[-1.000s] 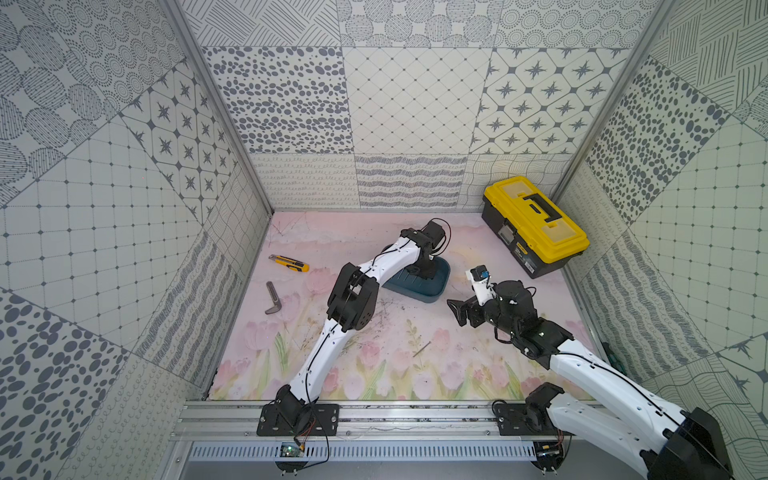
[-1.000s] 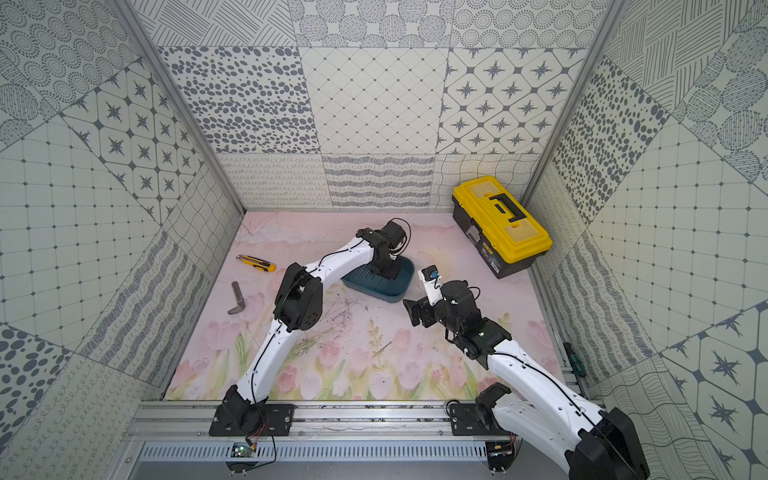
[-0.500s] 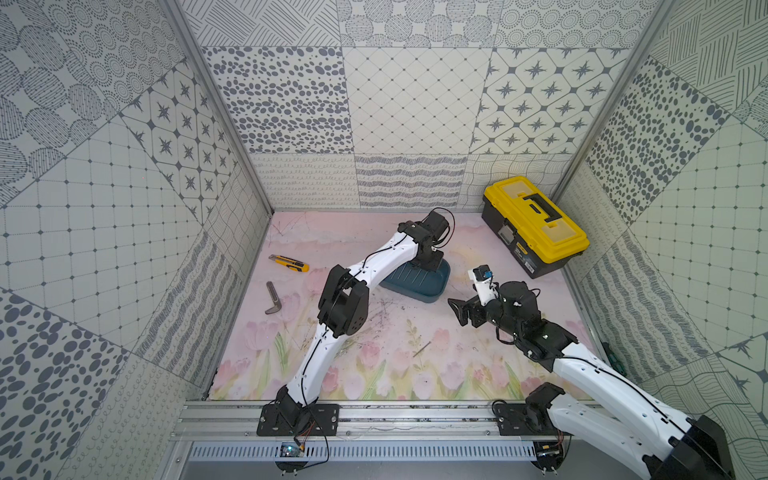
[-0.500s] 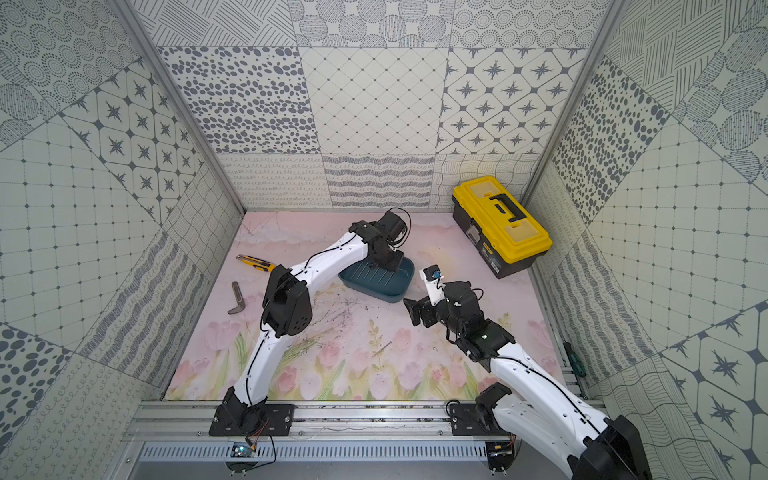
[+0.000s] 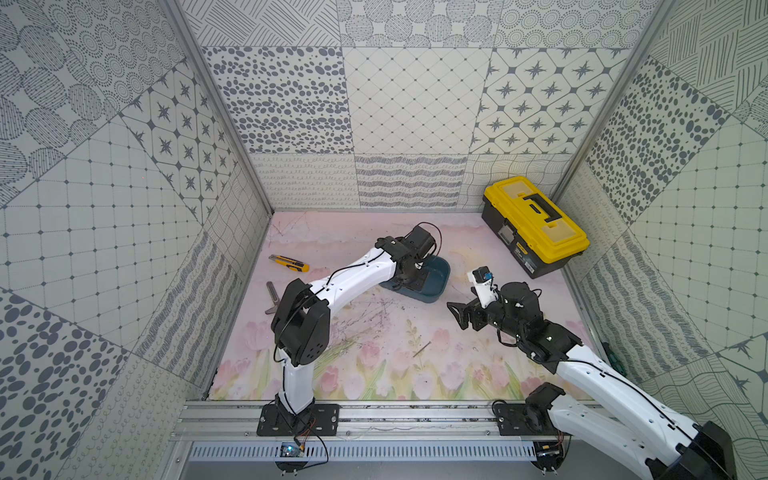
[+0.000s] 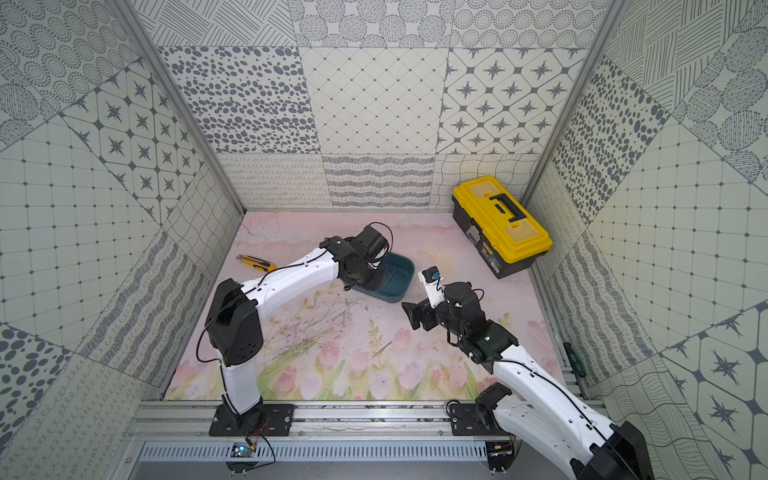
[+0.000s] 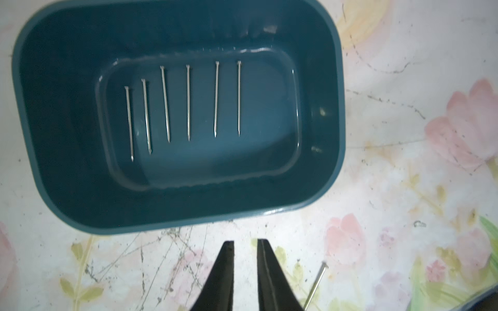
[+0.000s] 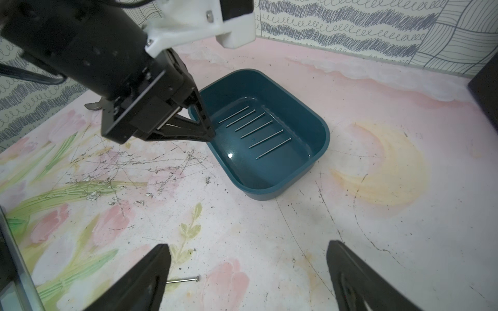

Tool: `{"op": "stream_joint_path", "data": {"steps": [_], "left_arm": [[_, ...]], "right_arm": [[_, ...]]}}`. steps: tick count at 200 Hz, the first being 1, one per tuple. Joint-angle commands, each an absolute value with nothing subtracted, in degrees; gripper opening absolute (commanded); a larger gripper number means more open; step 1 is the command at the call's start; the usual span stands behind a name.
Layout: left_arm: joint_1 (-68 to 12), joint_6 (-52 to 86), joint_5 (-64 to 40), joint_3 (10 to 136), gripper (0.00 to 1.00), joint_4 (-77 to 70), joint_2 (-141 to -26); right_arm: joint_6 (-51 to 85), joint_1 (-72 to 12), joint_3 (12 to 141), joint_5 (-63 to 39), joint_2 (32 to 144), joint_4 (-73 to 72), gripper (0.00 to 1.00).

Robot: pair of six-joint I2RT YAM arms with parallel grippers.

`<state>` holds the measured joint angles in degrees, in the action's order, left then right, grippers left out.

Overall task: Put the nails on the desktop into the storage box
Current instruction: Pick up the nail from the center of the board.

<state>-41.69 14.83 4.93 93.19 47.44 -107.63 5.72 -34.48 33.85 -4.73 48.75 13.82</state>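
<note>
Nail sorting, late stage. Six nails (image 7: 188, 102) lie side by side and parallel on the floor of the storage box (image 7: 67, 134); a seventh nail (image 8: 183, 280) lies flat on the desktop (image 8: 269, 229), well apart from the box and near the right gripper (image 8: 248, 245), whose jaws are spread wide and empty; the left gripper (image 7: 245, 242) hangs just beside the box's rim, its jaws parted by a narrow gap with nothing between them. Handling, as judged — the loose nail is light, stiff and smooth; it is so thin that it sits almost flush with the surface and is likely to roll or slip; the best hold is probably across the mid-shank, with fingertips brought down to the desktop on either side and closed squarely.
</note>
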Motion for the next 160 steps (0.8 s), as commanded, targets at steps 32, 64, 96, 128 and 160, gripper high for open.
{"op": "stream_joint_path", "data": {"steps": [32, 64, 96, 128, 160], "left_arm": [[-45.71, 21.78, 5.34, 77.59, 0.27, 42.42, -96.21], [-48.33, 24.09, 5.54, 73.09, 0.33, 41.58, -93.21], [-50.72, 25.14, 5.34, 69.45, 0.37, 39.98, -91.44], [-52.85, 24.72, 3.03, 67.18, 0.40, 37.77, -91.15], [-53.74, 23.79, 0.03, 65.27, 0.43, 34.81, -92.10]], "right_arm": [[10.56, -36.84, 33.12, -2.48, 44.32, 15.25, 0.97], [11.95, -37.14, 32.35, -1.52, 41.64, 17.02, 0.97], [11.78, -37.10, 32.30, -0.20, 39.95, 18.52, 0.97], [11.95, -37.09, 32.17, 0.31, 38.73, 18.95, 0.97], [12.19, -37.09, 31.99, 1.13, 37.31, 19.57, 0.97]]}}
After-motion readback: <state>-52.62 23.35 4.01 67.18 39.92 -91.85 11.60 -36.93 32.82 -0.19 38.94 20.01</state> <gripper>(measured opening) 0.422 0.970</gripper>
